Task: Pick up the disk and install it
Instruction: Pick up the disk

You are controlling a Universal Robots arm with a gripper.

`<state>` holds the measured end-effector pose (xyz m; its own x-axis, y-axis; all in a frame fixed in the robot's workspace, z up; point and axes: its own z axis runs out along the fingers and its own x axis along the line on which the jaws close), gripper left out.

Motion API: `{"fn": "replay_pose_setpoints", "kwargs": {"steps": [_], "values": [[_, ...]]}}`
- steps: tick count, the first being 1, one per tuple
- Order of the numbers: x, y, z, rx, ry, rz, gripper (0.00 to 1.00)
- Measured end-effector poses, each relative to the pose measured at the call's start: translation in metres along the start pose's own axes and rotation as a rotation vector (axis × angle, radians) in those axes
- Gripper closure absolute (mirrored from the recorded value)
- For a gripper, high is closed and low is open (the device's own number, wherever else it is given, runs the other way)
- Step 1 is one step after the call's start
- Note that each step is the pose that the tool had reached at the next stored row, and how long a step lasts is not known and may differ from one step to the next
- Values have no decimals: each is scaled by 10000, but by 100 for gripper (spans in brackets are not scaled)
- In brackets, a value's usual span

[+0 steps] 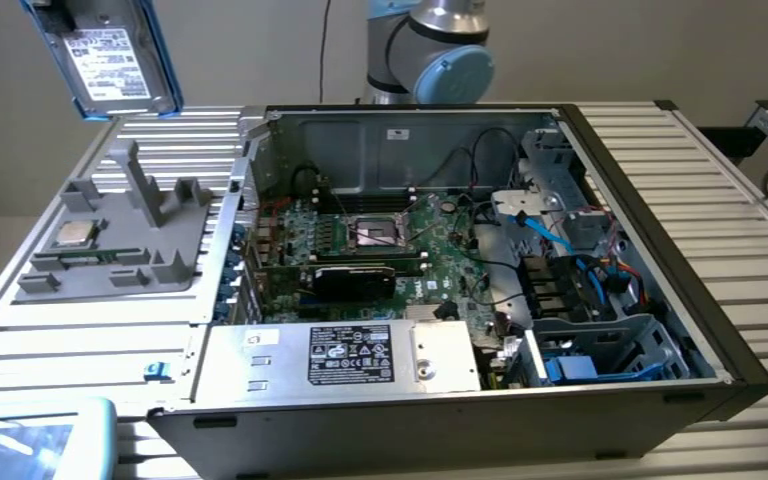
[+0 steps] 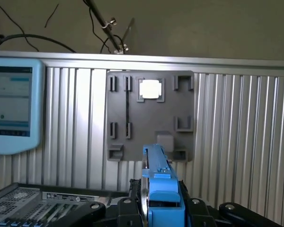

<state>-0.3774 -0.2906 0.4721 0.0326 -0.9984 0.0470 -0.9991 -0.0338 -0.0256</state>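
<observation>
So, quick status from my end. My pincer [image 2: 159, 209] is clamped on the disk [image 1: 117, 55], one dark finger on each side of its bright blue carrier bracket. In the wrist view I see the disk [image 2: 156, 172] edge-on, sticking out from between the fingers as a narrow blue strip.

In the exterior view the disk hangs high in the air at the exterior view's left, tilted, with its white printed label facing the camera. It's touching nothing but me and is well apart from the open computer case [image 1: 651, 260].

Below it sits the grey fixture plate [image 1: 124, 240] on the ribbed aluminium table [image 1: 704, 170], with the small square CPU chip [image 1: 77, 234] resting in one of its pockets. The wrist view shows that same fixture plate [image 2: 132, 118] and chip [image 2: 150, 89] beyond the disk's tip.

The case lies on its side with the lid off, so the motherboard [image 1: 384, 235] shows. The silver power supply [image 1: 271, 360] with the black label is at the near edge. The blue-trimmed drive cage [image 1: 611, 350] is in the near corner at the exterior view's right, with blue cables [image 1: 548, 228] just beyond it.

A blue-framed pendant screen [image 1: 24, 440] lies on the table by the case's near corner at the exterior view's left.
</observation>
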Motion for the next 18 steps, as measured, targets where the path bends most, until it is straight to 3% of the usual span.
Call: {"fn": "replay_pose_setpoints", "kwargs": {"steps": [12, 18], "values": [[151, -296, -8, 15, 1, 1, 63], [202, -430, -4, 95, 3, 5, 63]]}}
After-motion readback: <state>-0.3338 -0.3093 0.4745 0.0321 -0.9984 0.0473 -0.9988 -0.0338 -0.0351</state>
